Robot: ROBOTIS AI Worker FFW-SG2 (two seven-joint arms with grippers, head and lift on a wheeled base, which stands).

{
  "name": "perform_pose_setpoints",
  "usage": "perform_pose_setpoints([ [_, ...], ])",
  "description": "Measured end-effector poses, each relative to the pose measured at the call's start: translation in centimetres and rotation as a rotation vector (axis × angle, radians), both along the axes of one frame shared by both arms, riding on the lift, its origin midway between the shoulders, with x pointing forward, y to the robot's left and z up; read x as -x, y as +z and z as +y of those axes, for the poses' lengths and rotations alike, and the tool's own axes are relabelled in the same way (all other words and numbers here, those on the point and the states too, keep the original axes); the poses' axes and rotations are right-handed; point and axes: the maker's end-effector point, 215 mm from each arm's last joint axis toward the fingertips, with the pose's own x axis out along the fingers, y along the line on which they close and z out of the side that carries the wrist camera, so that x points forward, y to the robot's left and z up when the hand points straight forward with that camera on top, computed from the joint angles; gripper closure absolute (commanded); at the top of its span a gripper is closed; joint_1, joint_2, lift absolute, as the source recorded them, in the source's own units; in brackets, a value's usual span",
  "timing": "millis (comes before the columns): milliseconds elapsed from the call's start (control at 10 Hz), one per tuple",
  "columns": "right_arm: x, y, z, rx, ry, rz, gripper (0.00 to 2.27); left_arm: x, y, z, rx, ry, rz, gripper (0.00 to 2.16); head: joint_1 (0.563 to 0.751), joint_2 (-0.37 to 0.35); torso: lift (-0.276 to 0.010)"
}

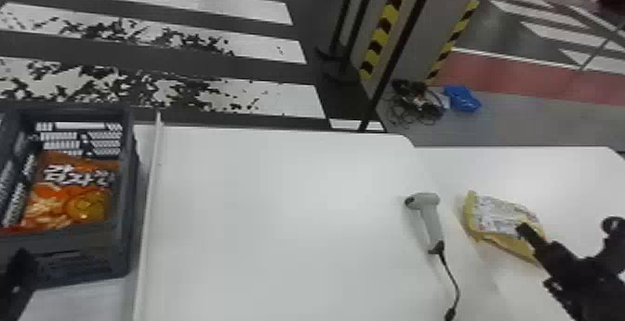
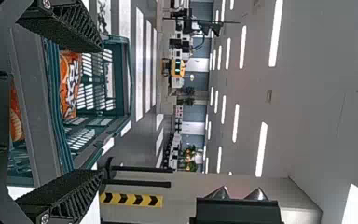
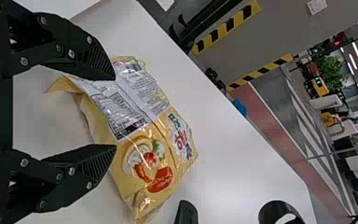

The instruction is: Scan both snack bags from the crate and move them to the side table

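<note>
An orange snack bag (image 1: 69,190) lies in the grey crate (image 1: 125,194) at the far left. My left gripper (image 1: 18,269) is at the crate's near left corner; in the left wrist view the left gripper (image 2: 100,109) stands open, with the crate (image 2: 126,79) and orange bag (image 2: 70,86) beyond. A yellow snack bag (image 1: 502,224) lies on the white side table (image 1: 525,171) at the right. My right gripper (image 1: 565,231) is over its right end; in the right wrist view the right gripper (image 3: 116,114) is open above the yellow bag (image 3: 144,135), its fingers apart.
A grey handheld scanner (image 1: 430,217) with a black cable lies left of the yellow bag. A raised white strip (image 1: 151,194) runs beside the crate on the main table (image 1: 279,213). Dark posts (image 1: 395,64) stand behind the tables.
</note>
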Motion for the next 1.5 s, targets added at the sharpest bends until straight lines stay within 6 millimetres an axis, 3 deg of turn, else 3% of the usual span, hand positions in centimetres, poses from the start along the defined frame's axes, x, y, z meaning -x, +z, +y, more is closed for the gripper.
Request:
perform_pose_setpoints([
  [300, -1.9, 5.7, 2.3, 0.111, 0.074, -0.076, 0.13, 0.0, 0.3, -0.1, 0.004, 0.001, -0.006, 0.07, 0.695, -0.350, -0.099],
  [500, -3.4, 9.0, 6.7, 0.180, 0.160, -0.123, 0.13, 0.1, 0.4, -0.1, 0.006, 0.002, -0.007, 0.07, 0.695, -0.350, -0.099],
  [800, -5.7, 11.7, 17.5, 0.305, 0.343, -0.147, 0.13, 0.2, 0.5, -0.3, 0.007, 0.001, -0.007, 0.07, 0.695, -0.350, -0.099],
  [900, -6.3, 12.1, 22.2, 0.350, 0.422, -0.157, 0.13, 0.2, 0.5, -0.3, 0.006, 0.002, -0.007, 0.07, 0.695, -0.350, -0.099],
  [1100, -6.9, 12.9, 30.5, 0.446, 0.542, -0.191, 0.13, 0.2, 0.5, -0.5, 0.005, 0.000, -0.007, 0.07, 0.695, -0.281, -0.099],
  [1300, -6.6, 14.5, 36.3, 0.550, 0.564, -0.269, 0.13, 0.2, 0.4, -0.5, 0.005, -0.001, -0.007, 0.07, 0.695, -0.188, -0.099],
  [1500, -5.6, 15.6, 40.7, 0.607, 0.555, -0.378, 0.13, 0.2, 0.3, -0.6, 0.005, -0.003, -0.005, 0.07, 0.695, -0.122, -0.099],
])
